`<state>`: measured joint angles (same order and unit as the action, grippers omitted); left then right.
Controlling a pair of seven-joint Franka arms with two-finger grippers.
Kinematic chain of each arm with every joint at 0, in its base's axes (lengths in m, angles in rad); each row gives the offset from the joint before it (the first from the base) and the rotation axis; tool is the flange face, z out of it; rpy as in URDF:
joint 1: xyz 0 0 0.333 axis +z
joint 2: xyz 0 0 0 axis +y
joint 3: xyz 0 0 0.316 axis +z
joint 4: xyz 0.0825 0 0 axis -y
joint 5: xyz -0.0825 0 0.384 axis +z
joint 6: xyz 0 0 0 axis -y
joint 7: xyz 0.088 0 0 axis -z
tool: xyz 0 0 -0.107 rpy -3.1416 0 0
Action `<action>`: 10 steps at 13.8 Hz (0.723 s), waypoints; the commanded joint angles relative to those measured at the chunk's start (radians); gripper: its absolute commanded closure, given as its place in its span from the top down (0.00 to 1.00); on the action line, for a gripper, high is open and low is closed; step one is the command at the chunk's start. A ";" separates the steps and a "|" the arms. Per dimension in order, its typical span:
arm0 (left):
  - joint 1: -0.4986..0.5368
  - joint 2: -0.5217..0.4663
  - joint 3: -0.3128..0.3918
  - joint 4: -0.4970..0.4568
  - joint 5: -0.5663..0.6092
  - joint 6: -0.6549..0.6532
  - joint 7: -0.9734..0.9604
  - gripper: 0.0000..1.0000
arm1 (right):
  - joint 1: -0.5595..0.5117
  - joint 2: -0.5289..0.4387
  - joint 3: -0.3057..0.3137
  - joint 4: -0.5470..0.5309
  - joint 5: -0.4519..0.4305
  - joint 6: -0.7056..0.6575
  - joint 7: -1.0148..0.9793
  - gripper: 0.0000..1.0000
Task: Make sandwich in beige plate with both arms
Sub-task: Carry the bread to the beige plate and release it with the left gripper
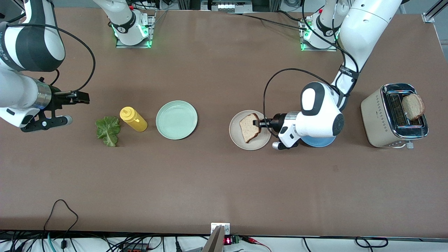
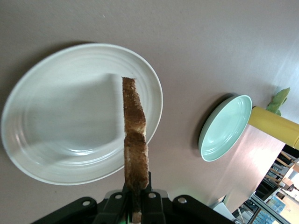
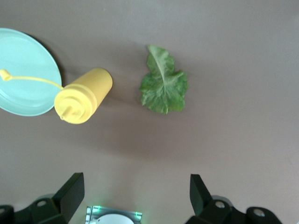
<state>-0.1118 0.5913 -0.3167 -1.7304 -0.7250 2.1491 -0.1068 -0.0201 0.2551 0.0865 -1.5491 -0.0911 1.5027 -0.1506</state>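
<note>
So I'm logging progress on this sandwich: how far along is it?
Early. Nothing is assembled: the beige plate is bare. In hand: the left gripper holds the first bread slice on edge over that plate. Left to do: the lettuce lies on the table beside the yellow bottle, with the right gripper open above the table near it, and a second slice sits in the toaster.
</note>
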 commanded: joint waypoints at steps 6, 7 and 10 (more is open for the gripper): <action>-0.012 0.050 0.002 0.018 -0.024 0.003 0.032 0.04 | 0.002 -0.007 0.010 -0.019 0.016 -0.013 -0.004 1.00; -0.006 0.056 0.002 0.018 -0.024 0.002 0.032 0.07 | 0.002 -0.001 0.012 -0.019 0.030 -0.010 -0.004 1.00; 0.000 0.079 0.007 0.022 -0.019 0.003 0.044 0.83 | -0.026 0.019 0.006 -0.043 0.172 0.004 -0.007 1.00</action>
<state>-0.1164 0.6490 -0.3118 -1.7294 -0.7251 2.1509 -0.0958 -0.0194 0.2650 0.0909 -1.5649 0.0053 1.4970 -0.1515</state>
